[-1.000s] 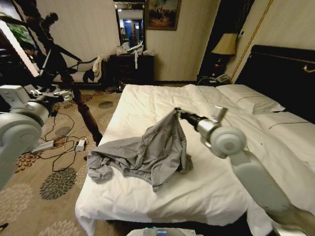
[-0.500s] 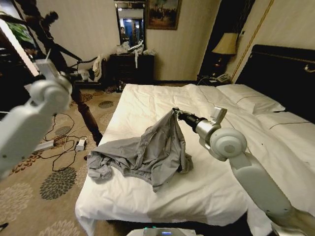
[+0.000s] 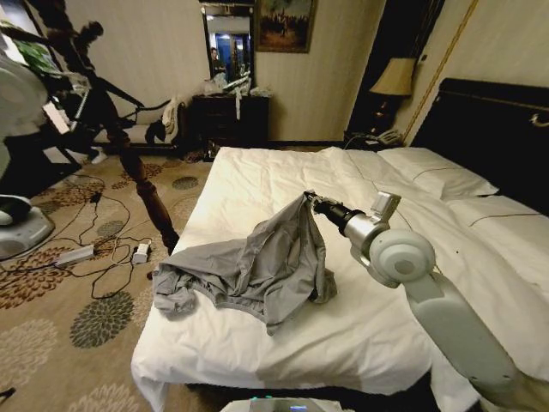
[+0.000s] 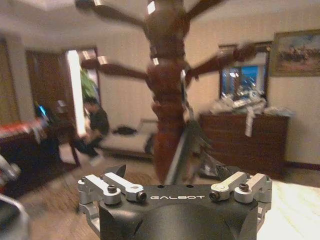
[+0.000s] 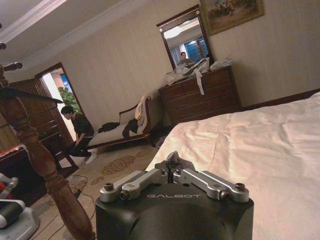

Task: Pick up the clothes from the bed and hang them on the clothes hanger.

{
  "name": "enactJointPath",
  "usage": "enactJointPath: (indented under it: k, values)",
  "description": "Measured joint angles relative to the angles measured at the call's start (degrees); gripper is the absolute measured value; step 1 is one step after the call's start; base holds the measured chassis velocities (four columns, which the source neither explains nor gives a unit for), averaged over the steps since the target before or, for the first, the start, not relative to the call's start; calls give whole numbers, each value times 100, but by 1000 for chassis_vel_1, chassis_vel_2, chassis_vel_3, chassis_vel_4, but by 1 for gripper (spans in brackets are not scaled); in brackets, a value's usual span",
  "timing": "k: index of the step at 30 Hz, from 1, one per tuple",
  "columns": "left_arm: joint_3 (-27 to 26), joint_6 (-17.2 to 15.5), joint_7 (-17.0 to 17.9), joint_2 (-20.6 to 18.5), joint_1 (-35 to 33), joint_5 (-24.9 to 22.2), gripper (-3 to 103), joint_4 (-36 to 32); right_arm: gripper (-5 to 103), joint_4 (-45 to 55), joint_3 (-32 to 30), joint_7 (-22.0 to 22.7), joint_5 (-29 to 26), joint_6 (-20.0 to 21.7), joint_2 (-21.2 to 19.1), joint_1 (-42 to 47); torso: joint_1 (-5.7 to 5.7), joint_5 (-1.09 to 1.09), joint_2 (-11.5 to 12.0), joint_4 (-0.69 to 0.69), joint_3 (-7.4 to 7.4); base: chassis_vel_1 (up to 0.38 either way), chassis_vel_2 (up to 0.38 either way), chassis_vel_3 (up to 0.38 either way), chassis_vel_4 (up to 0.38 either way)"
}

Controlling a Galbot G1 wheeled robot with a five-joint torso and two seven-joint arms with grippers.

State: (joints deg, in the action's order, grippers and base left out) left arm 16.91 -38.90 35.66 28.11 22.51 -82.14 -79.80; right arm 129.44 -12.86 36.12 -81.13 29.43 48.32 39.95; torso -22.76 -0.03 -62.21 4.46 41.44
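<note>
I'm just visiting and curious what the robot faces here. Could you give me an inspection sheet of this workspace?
Surface: bed, white duvet, pillows by the headboard.
Job's things: grey shirt, one fold lifted, the rest crumpled on the duvet.
Clutter: wooden coat stand beside the bed.
Grippers: right gripper shut on the shirt; left gripper raised near the stand.
Cables: cords and a power strip on the carpet.
Surroundings: dresser, mirror, lamp.

Light grey clothes (image 3: 257, 270) on the white bed (image 3: 283, 184), thin dark piping across its duvet, black headboard (image 3: 489, 129) behind. Brown carpet (image 3: 77, 335) patterned with dark and pale flower medallions.
</note>
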Motion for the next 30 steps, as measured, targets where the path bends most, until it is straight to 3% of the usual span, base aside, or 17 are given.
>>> enactJointPath:
  k: [3,7,14,18,30]
  values:
    - [29,-89,28,288,189,-550,100,424,0,61,-73,9,-15,-11,-77,94,-1,2,0,1,1,0,0,0,0]
    - [196,-289,77,544,587,-763,100,958,0,107,-167,15,-12,-12,-166,263,-1,4,0,4,1,0,0,0,0]
    - [504,-343,102,718,1161,-836,100,1417,0,163,-256,32,52,-13,-222,503,0,4,0,-2,1,0,0,0,0]
    - [829,-343,-52,868,1456,-797,100,1827,0,213,-287,30,116,-23,-237,664,0,4,0,-1,0,0,0,0,0]
    - [952,-336,-246,1158,1224,-570,100,2440,0,293,-431,-42,118,-68,-481,916,0,3,0,0,0,0,0,0,0]
